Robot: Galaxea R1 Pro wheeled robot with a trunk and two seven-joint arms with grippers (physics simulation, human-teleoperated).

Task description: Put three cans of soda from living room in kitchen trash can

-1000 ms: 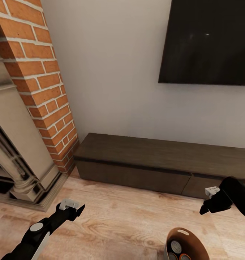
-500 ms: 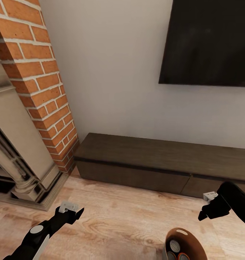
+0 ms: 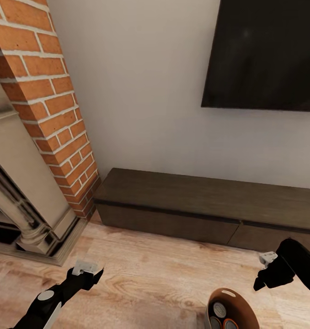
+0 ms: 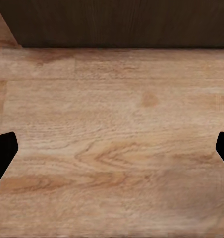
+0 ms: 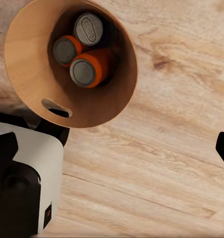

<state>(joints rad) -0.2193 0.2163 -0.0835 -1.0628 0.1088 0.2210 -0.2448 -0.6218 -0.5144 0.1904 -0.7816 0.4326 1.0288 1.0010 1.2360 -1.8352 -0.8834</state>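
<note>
The tash can (image 3: pixel 241 302), copper-brown inside, stands on the wood floor at the bottom of the head view, and three can of soda lie in it. The right wrist view looks down into the tash can (image 5: pixel 109 101): a dark can (image 5: pixel 88 29) and two orange cans (image 5: pixel 66 50) (image 5: pixel 86 70) with grey tops. My right gripper (image 3: pixel 261 279) hangs open above and to the right of the bin, holding nothing. My left gripper (image 3: pixel 94 275) hovers open over bare floor at the lower left; its fingertips (image 4: pixel 3 153) sit far apart.
This is the living room: a long dark low cabinet (image 3: pixel 196 205) runs along the wall under a wall TV (image 3: pixel 264 55). A red-brick fireplace (image 3: pixel 45 114) stands at left. My own white and black base (image 5: pixel 23 173) is beside the bin.
Both arms have sunk a little lower in the head view. The bin and its cans have stayed put.
</note>
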